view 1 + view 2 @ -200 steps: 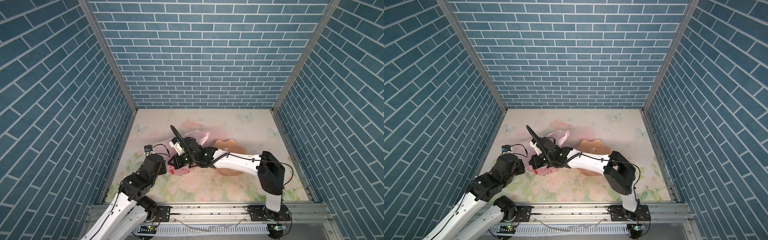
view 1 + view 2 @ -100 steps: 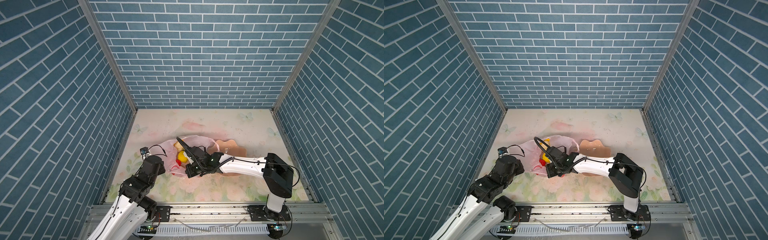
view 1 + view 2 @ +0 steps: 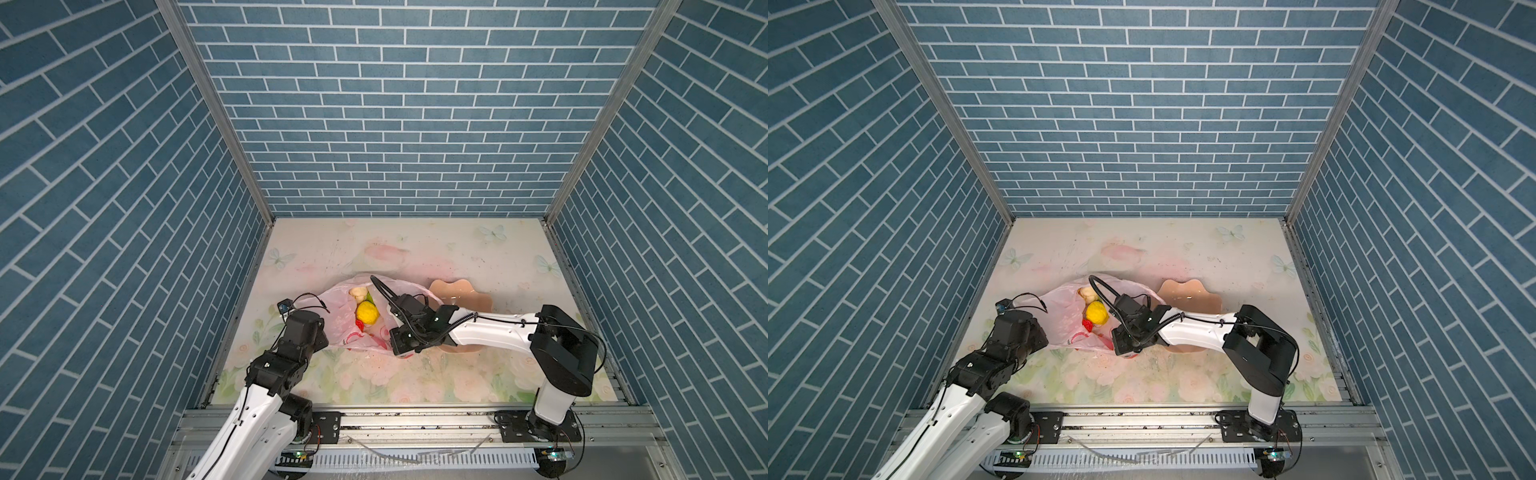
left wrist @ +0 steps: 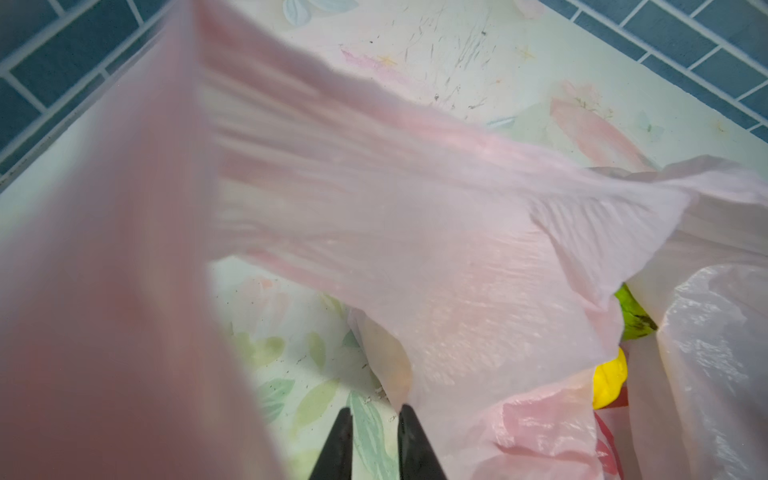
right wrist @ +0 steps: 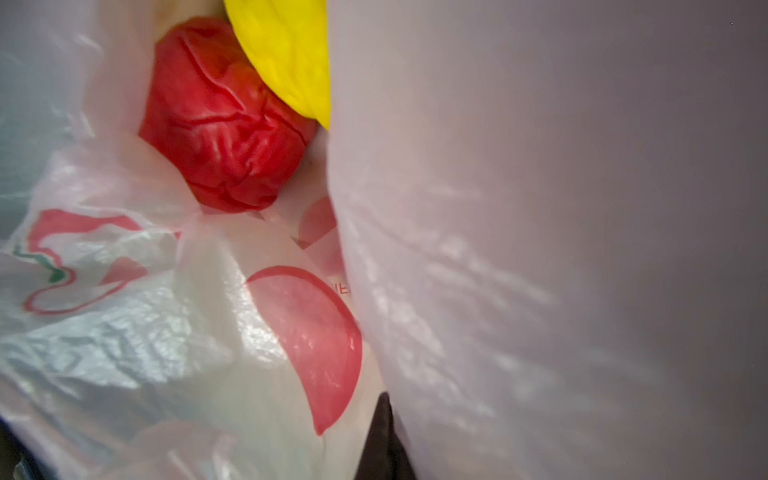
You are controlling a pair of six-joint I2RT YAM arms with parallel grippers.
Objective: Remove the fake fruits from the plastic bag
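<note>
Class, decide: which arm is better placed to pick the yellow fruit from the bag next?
Probably left. The left gripper is open and empty at the left side of the bag; the right gripper is shut on the bag's edge.

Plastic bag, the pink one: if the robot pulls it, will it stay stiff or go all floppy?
Probably floppy: the plastic bag lies crumpled in loose folds on the table. It looks thin and light, since the table shows through it in the left wrist view, so it could stretch or tear. Its shiny film may be slippery.
</note>
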